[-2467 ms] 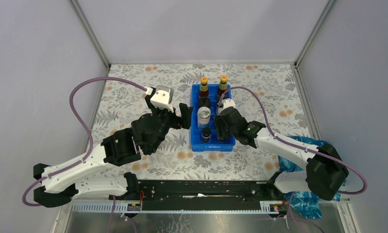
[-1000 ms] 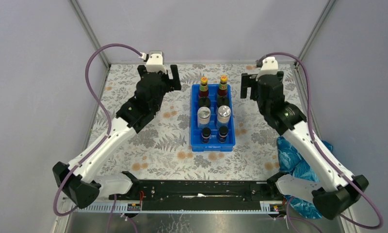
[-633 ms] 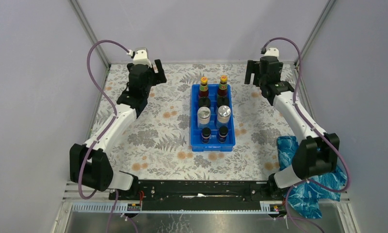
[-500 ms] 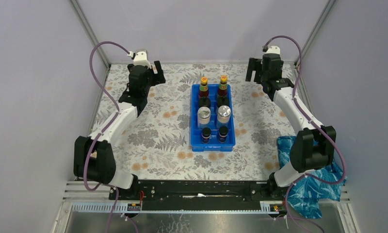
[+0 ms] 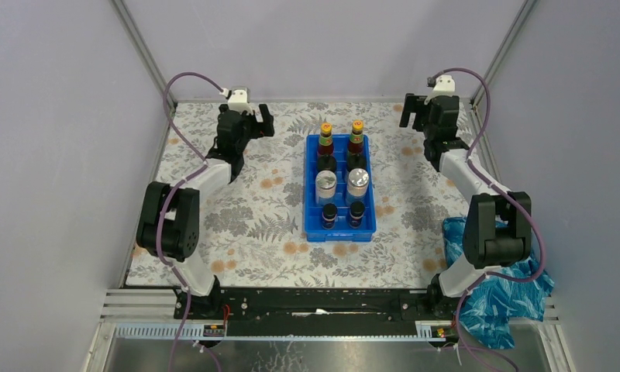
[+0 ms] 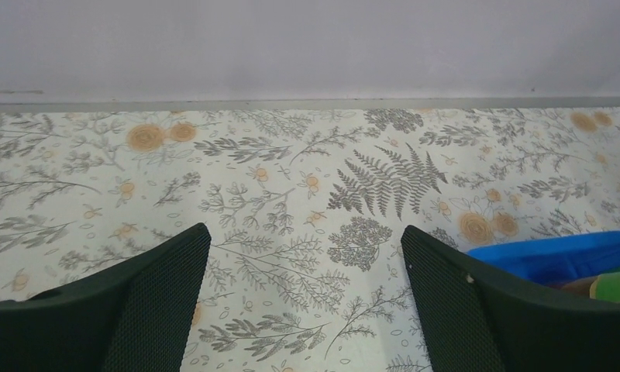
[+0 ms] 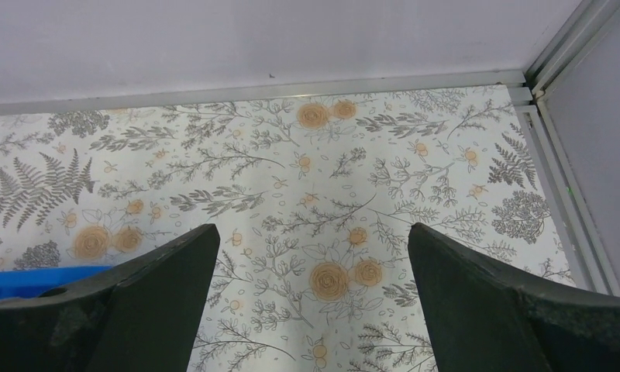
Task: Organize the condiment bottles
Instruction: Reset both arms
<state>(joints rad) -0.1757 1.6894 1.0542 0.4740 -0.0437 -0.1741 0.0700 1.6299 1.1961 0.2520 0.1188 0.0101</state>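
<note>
Blue compartmented plastic tray (image 5: 339,232) is carrying eight small condiment bottles (image 5: 325,186); left end effector (image 6: 304,231) and right end effector (image 7: 313,228) are hovering spread, empty, near the floral tabletop's (image 5: 237,225) far corners.

My left end effector (image 6: 304,232) is matt black plastic, finely woven in texture; my right end effector (image 7: 313,229) looks grainier. The counter (image 5: 237,225) is smooth printed sheet, the tray (image 5: 340,235) glossy blue plastic, the silver-lidded jars (image 5: 325,180) topped with shiny metal.
</note>
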